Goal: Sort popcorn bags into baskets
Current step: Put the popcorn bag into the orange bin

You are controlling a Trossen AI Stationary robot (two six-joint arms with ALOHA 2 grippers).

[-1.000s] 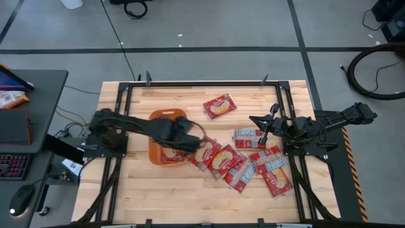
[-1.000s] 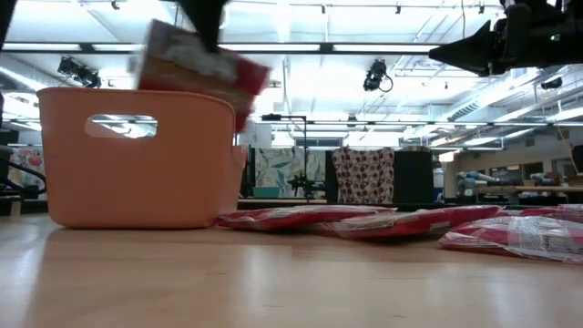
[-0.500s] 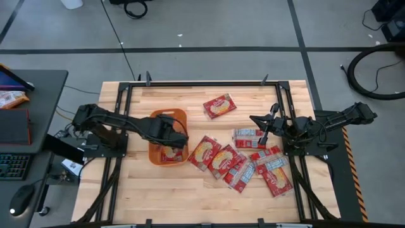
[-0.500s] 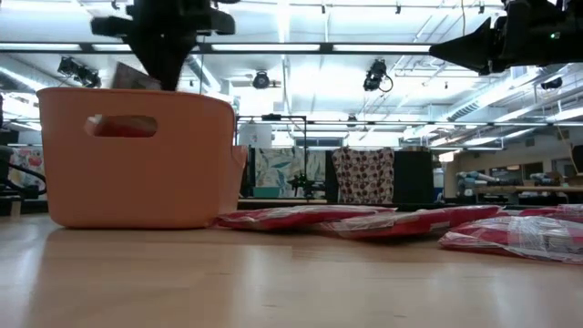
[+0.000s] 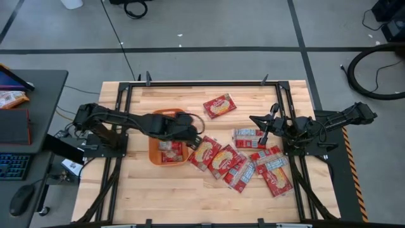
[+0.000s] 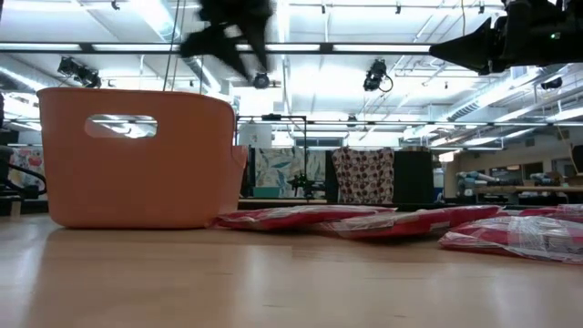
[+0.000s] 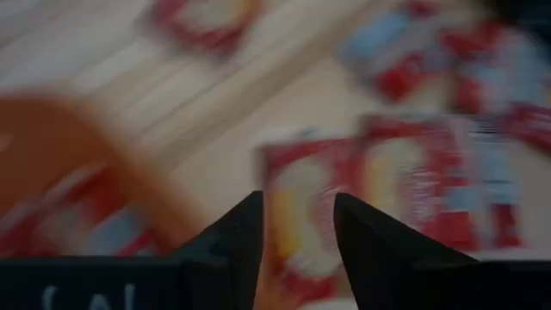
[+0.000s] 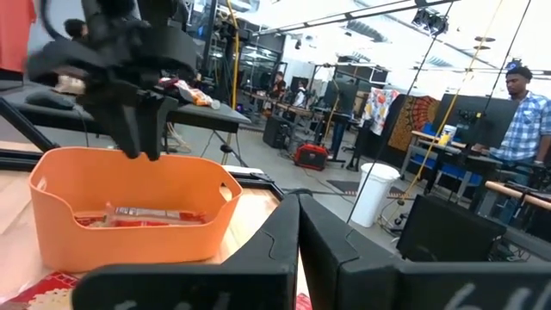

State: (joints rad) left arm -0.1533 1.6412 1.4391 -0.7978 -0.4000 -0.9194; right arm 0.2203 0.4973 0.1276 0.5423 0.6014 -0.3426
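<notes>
The orange basket (image 5: 154,126) stands left of the table's middle, with red popcorn bags (image 5: 169,150) lying in it; they also show in the right wrist view (image 8: 142,215). My left gripper (image 5: 196,135) is open and empty, above the basket's right rim and the nearest loose bag (image 7: 301,198). Several more red bags (image 5: 243,164) lie flat on the table right of the basket, and one bag (image 5: 219,106) lies apart toward the far edge. My right gripper (image 5: 259,130) hangs shut and empty above the right-hand bags.
The basket (image 6: 137,173) stands taller than the flat bags (image 6: 364,219) beside it. Bare wood lies along the near edge (image 5: 190,196) and at the far left (image 5: 158,95). Black frame rails (image 5: 123,107) run along both sides of the table.
My left gripper carried a red bag toward the table's left, over the basket, and let it go; the bag now lies inside the basket. The gripper, now empty, has since swung back toward the right, over the basket's right rim and the loose bags.
</notes>
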